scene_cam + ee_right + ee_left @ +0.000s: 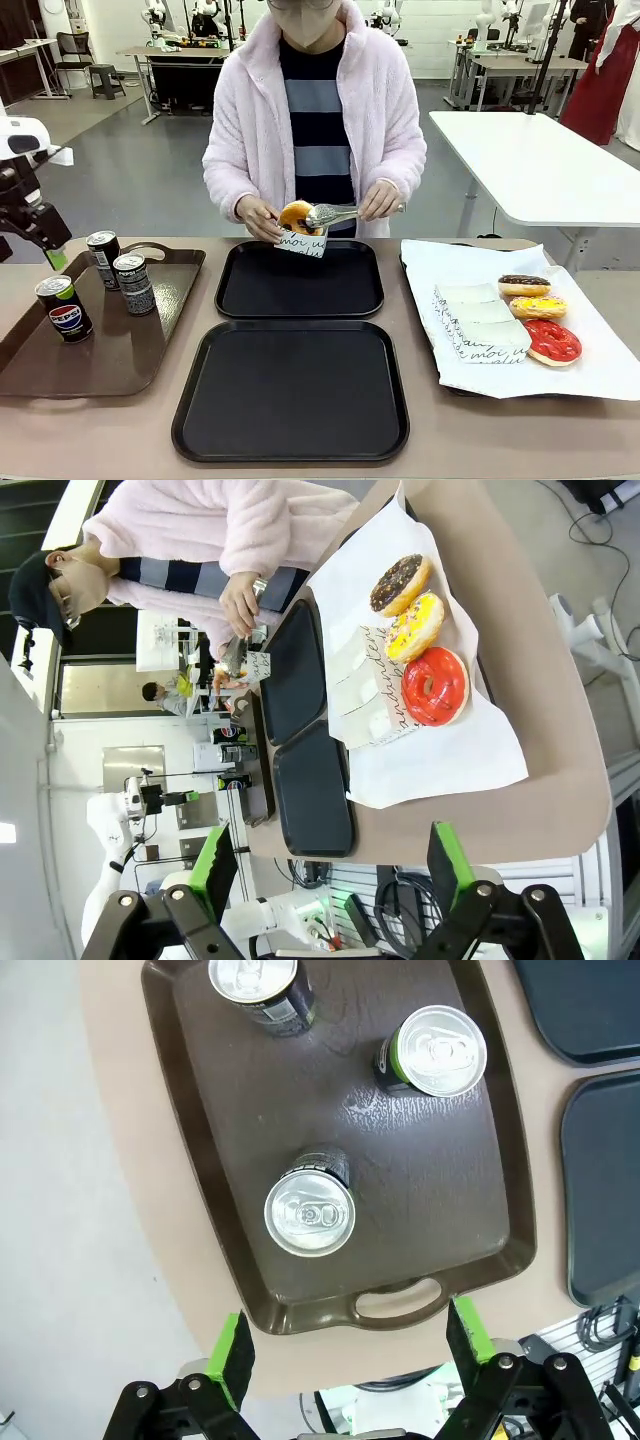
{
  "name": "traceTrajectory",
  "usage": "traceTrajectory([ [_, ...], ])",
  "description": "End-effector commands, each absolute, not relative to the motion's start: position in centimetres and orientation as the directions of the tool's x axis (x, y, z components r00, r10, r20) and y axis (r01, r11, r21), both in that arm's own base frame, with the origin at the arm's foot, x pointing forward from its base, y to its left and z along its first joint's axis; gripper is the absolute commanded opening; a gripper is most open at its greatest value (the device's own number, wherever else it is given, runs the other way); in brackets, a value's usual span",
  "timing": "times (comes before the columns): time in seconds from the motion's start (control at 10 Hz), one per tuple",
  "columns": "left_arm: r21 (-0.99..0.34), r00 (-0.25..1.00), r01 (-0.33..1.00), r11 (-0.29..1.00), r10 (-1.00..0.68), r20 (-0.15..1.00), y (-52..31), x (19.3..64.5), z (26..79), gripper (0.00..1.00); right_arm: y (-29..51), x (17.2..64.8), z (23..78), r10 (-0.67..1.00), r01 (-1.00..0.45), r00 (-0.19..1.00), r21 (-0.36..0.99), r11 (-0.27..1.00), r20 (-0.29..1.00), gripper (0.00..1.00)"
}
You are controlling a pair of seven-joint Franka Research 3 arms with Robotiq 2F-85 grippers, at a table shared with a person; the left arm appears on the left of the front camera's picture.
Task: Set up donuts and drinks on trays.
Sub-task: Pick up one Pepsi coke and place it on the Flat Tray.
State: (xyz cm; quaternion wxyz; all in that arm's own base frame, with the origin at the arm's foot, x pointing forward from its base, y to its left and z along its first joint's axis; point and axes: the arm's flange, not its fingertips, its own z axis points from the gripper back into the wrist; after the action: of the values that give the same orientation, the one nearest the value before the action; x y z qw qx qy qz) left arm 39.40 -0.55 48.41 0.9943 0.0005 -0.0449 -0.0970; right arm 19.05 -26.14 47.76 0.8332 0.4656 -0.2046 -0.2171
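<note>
Two black trays sit mid-table, the far one and the near one. Above the far tray the person's hands hold a glazed donut in a white paper holder, with metal tongs on it. Chocolate, yellow and red donuts lie on white paper at the right. A Pepsi can and two grey-label cans stand on the brown tray. My left gripper hangs open above that tray's handle end, over the nearest can. High over the table's right end, my right gripper is open and holds nothing.
Spare white paper holders lie beside the donuts on the paper-lined tray. The person stands at the far edge. My left arm is at the table's back-left corner. A white table stands behind at the right.
</note>
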Motion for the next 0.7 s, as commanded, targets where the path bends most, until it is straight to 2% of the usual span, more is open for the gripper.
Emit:
traceTrajectory([
  [0.0,0.057,0.986,0.145,0.988,-0.149,0.078,-1.3,40.6,45.8,1.0,-26.3,18.8,47.6,-0.547,0.167,0.826,0.867,0.469,0.137,1.0],
  [0.6,0.041,0.999,0.033,0.999,-0.034,0.036,-0.5,42.9,41.5,1.0,-26.3,18.8,47.6,-0.547,0.167,0.826,0.867,0.469,0.137,1.0],
])
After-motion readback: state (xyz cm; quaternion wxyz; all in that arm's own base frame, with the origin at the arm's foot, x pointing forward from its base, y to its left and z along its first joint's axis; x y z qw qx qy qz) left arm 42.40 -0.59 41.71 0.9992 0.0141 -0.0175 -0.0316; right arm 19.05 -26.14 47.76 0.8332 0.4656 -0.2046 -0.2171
